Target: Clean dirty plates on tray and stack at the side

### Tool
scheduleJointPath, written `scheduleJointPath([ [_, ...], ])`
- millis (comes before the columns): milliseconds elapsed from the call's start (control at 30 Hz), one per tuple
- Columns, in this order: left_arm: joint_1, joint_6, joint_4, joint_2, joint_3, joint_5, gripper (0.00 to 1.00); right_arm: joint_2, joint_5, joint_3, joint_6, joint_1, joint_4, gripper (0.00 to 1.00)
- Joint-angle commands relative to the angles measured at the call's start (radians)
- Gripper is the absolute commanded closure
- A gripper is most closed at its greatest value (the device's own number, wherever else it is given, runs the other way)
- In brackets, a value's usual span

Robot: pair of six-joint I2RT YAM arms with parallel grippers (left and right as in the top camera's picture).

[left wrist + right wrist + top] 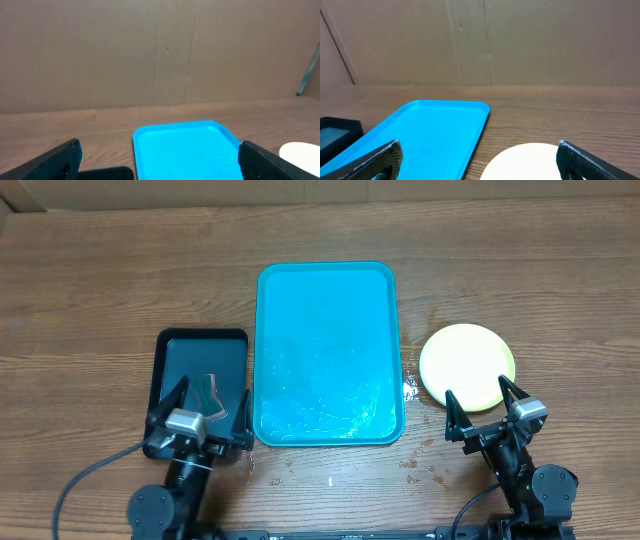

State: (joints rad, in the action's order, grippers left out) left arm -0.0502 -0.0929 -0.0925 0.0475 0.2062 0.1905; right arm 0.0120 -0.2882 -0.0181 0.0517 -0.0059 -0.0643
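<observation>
We find the left tool point(212, 400) with its 2 fingers spread wide and nothing between them, hanging over the near end of the black tray point(200, 350). A small greyish item point(205, 388) lies there. We cannot tell whether it is a sponge or a cloth, but we judge it to be the wiper, kept in its own tray so that it does not wet the counter point(100, 280). The right tool point(477, 392) is likewise spread and empty, poised over the near edge of the plates point(467, 360). These rest on the counter just to the right of the tray point(325, 310), apart from its rim. From above only 1 yellow-green disc shows, so we cannot count how many lie beneath it. The right wrist view adds only a pale curved edge low between the fingers. The tray carries no plate at all, just a wet sheen toward its near end, and a few droplets point(410, 390) mark the counter between it and the plates. We read this as the cleaning done and the stack made at the side, with the right tool held still and the left one moving over the black tray.
</observation>
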Motion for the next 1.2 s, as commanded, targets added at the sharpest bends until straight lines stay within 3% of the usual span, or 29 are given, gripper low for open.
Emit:
scheduleJointPath([
  [0,0.007,0.023,0.074,-0.042,-0.108,-0.016,0.0,-0.008,0.006,0.01,0.004,-0.003,0.007,0.0],
  [133,0.004,-0.024,0.175,-0.045,-0.202,-0.017,0.0,-0.008,0.006,0.01,0.004,-0.003,0.007,0.0],
  [533,0.004,-0.026,0.031,-0.041,-0.201,-0.021,0.0,-0.008,0.006,0.01,0.004,-0.003,0.007,0.0],
  [1167,0.004,-0.027,0.031,-0.039,-0.201,-0.021,0.0,-0.008,0.007,0.01,0.004,-0.003,0.007,0.0],
])
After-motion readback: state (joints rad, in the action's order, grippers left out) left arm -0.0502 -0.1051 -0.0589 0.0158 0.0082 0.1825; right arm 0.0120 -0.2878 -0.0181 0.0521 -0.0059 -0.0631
